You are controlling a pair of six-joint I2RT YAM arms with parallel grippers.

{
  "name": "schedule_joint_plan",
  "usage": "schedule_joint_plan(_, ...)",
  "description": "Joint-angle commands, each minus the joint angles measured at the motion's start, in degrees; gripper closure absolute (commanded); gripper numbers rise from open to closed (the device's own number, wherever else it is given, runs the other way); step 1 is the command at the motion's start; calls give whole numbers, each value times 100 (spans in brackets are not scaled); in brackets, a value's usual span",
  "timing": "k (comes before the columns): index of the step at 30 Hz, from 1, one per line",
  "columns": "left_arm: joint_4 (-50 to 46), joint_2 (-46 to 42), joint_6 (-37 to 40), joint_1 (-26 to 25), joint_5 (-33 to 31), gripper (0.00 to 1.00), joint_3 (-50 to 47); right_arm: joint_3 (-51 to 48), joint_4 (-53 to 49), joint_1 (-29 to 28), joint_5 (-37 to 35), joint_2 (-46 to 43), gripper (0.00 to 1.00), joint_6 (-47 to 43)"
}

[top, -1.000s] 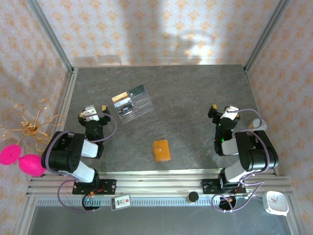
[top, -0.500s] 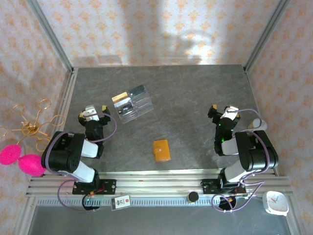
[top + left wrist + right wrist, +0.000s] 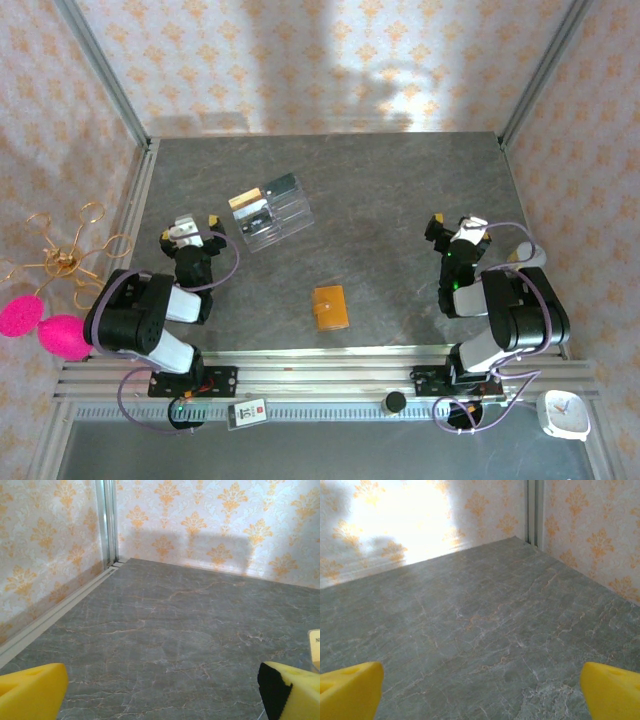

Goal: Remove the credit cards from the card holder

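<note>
The card holder (image 3: 330,307), a small tan-orange leather wallet, lies folded shut on the grey marble table near the front middle, between the two arms. No credit card shows at the wallet; any inside are hidden. My left gripper (image 3: 190,228) rests at the left, well apart from the wallet, and is open. In the left wrist view its yellow fingertips (image 3: 30,690) stand wide apart over bare table (image 3: 160,695). My right gripper (image 3: 455,228) rests at the right, also open, with only marble between its yellow pads (image 3: 612,690).
A clear acrylic tiered stand (image 3: 268,212) sits back left of the wallet, with a gold piece (image 3: 245,199) and a dark one (image 3: 283,184) on its tiers. Patterned walls and metal rails (image 3: 140,190) close in the table. A pale corner (image 3: 315,647) shows at the left wrist view's right edge.
</note>
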State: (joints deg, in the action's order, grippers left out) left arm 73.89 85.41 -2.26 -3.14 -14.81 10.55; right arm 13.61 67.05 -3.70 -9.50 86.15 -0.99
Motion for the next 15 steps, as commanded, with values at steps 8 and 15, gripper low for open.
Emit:
schedule_joint_plan(8, -2076, -1850, -635, -459, -798, 0, 642, 1592, -3000, -251, -1547, -1067, 0, 1408)
schedule_joint_plan(15, -1787, -3062, -3790, -6, -70, 0, 87, 2594, -4991, 170, -15, -518, 9, 3703)
